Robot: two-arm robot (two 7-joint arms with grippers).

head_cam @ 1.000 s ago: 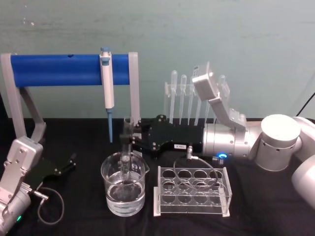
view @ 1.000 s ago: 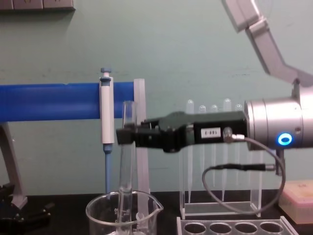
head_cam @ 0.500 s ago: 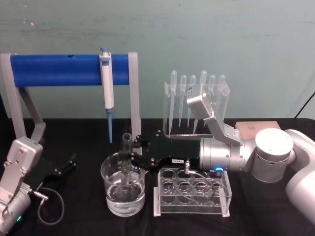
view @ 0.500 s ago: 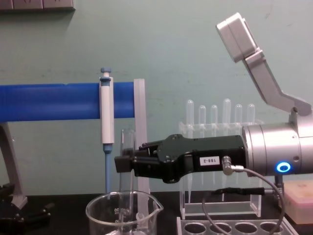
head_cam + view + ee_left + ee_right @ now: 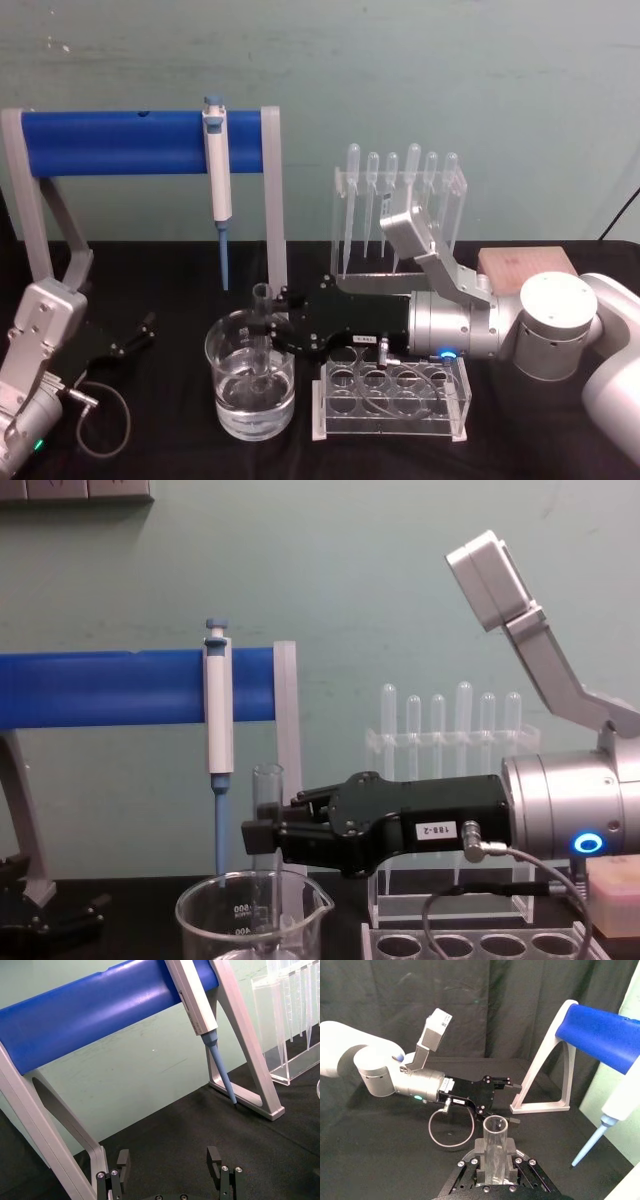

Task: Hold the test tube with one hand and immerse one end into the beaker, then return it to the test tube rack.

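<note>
My right gripper (image 5: 268,326) stays clamped on the upright test tube (image 5: 267,788). It has dropped lower in the last second, so the tube's bottom end now looks submerged in the beaker (image 5: 232,405), left of the rack (image 5: 392,416). The left gripper (image 5: 170,1161) idles spread apart, far left.

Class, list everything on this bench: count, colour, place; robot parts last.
test tube: one, clear, upright, lower end in beaker
beaker: one, clear, front centre
test tube rack: one, clear, right of beaker
pipettor: one, blue-white, hanging on stand
stand: one, blue bar, back left
pipettes: six, clear, back centre
block: one, tan, back right
table: one, black, under everything
right gripper: one, black, shut on test tube
left gripper: one, black, open, far left
</note>
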